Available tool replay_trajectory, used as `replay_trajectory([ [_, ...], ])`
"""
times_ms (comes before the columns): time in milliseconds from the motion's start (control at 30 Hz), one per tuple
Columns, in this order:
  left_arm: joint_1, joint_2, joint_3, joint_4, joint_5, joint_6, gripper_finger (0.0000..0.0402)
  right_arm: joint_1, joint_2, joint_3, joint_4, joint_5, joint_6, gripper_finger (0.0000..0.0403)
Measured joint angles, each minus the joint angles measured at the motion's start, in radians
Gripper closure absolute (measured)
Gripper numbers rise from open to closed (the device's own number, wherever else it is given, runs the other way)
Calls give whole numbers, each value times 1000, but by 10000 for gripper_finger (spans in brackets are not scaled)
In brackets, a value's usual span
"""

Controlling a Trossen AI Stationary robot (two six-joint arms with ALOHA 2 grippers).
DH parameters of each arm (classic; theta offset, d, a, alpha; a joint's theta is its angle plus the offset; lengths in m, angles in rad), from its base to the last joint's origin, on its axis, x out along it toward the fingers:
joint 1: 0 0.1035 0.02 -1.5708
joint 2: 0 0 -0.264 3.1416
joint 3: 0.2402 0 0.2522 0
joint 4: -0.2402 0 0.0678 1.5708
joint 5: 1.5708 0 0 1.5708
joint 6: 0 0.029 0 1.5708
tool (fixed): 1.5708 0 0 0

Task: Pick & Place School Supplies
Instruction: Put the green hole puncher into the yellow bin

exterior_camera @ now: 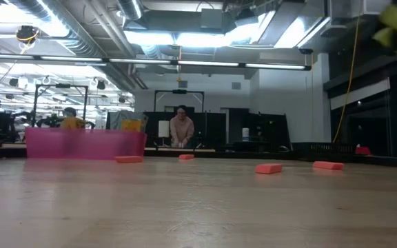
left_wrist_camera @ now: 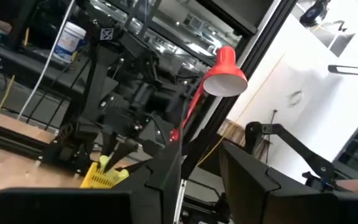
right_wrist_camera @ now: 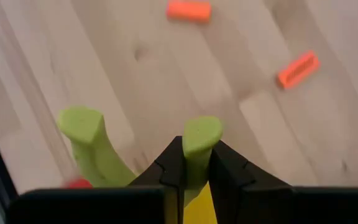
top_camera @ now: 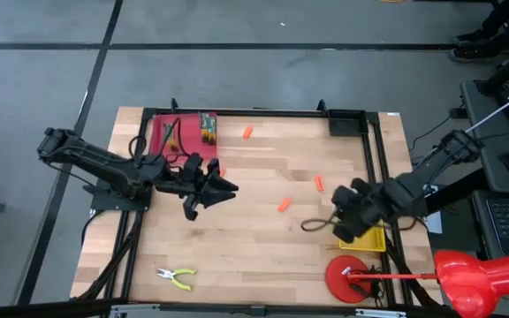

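Right gripper (right_wrist_camera: pixel 194 163) clamps one pliers (right_wrist_camera: pixel 197 140) handle, bare wood ahead; can't tell the left gripper's (top_camera: pixel 208 188) jaws.

Crayon box (top_camera: pixel 208 126) on tray, 4 orange stubs (top_camera: pixel 283 205) scattered, pliers (top_camera: pixel 177 277) (near edge)

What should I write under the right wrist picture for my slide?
Right gripper shut on a pliers handle above the wooden table, with two orange pieces lying ahead.

Bright ceiling strip lights (exterior_camera: pixel 185 38), glare; right wrist close-up prob. blurred.
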Motion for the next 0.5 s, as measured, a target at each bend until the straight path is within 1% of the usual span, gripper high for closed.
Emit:
replay_trajectory([
  [133, -21, 12, 0, 1, -34, 0, 295, 98, 0, 0, -68, -42, 60, 357],
  [267, -39, 15, 0, 0, -76, 0, 295, 159, 2, 0, -109, -94, 65, 357],
  [367, -51, 15, 0, 1, -109, 0, 295, 191, 3, 0, -159, -121, 40, 357],
  [500, -73, 15, 0, 15, -148, 7, 295, 215, 3, 0, -218, -123, -10, 357],
])
